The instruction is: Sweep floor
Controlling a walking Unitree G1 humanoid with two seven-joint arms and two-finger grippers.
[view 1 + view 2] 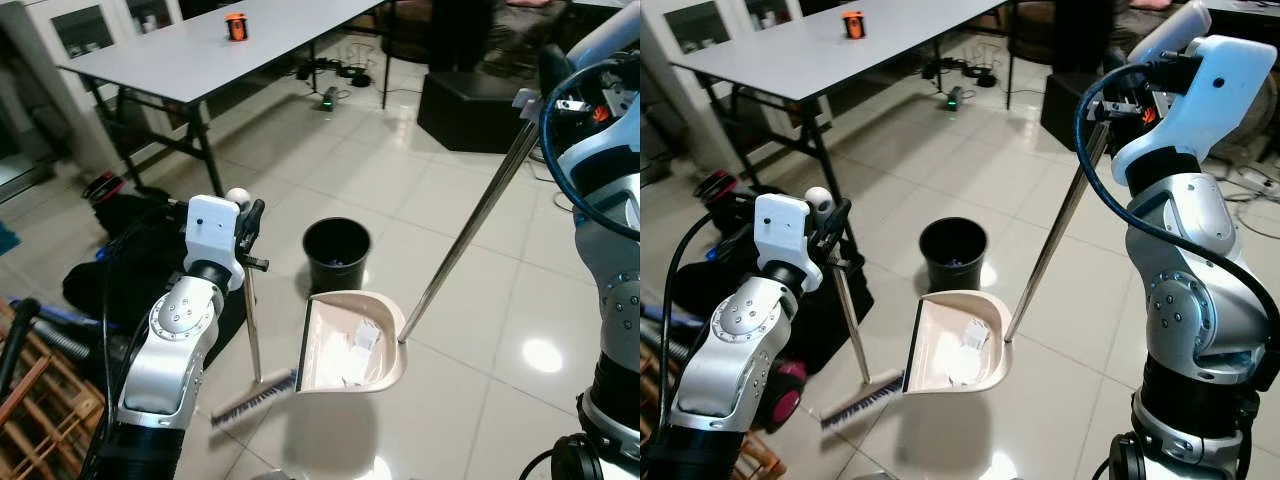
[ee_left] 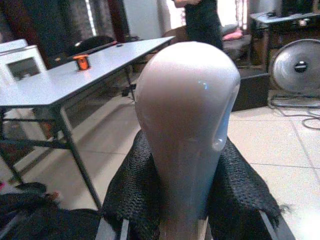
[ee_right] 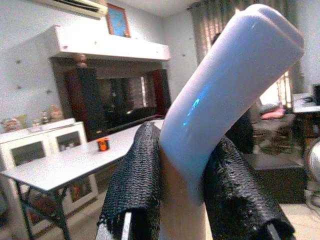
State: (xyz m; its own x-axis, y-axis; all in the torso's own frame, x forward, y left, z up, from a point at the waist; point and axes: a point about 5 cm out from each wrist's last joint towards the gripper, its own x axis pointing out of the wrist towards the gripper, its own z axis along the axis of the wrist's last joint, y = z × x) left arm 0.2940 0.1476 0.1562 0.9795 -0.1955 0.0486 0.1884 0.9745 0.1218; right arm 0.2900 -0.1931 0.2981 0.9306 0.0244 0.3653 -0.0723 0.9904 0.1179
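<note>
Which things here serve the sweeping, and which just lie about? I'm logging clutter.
Sweeping: broom in the left claw; dustpan holding scraps, its pole in the right claw; bin.

Lying about: table, orange thing, black bag, cables.

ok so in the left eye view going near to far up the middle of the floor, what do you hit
broom head → dustpan with white scraps in it → black waste bin → cables and a green-lit gadget under the table → grey folding table with an orange item
</note>
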